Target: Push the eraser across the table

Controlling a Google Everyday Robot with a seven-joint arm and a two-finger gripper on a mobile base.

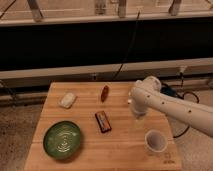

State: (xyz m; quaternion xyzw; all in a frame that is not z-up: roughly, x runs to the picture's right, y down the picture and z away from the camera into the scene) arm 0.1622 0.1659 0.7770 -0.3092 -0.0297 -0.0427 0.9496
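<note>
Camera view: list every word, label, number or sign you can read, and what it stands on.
On the table, corner logo: too small to read.
On the eraser: nothing readable.
On the gripper, over the table right of the eraser: nothing readable.
</note>
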